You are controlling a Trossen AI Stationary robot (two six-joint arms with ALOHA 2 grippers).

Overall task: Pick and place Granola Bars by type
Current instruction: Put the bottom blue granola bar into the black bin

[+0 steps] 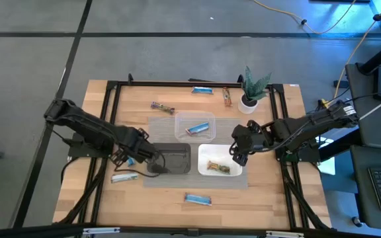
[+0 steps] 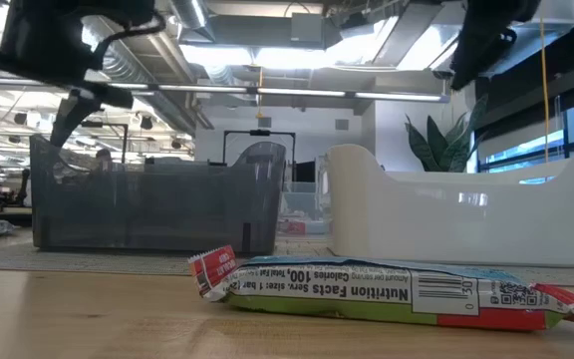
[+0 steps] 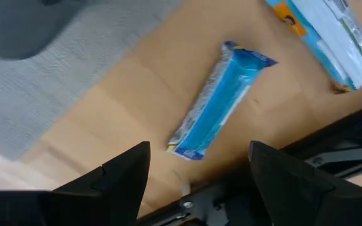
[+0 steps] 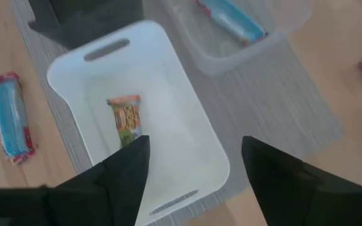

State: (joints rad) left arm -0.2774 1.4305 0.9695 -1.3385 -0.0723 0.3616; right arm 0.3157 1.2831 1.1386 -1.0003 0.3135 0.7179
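Note:
My left gripper is open and empty, low over the wood just left of the black tray. A bright blue bar lies flat on the wood below its fingers, and a silvery-blue bar lies beside it. My right gripper is open and empty above the right end of the white tray, where a green and orange bar lies. The clear tray holds a blue bar.
Loose bars lie on the wood: a blue one, a brown-orange one and a dark one at the far side, and a blue one near the front edge. A potted plant stands at the far right. The trays stand on a grey mat.

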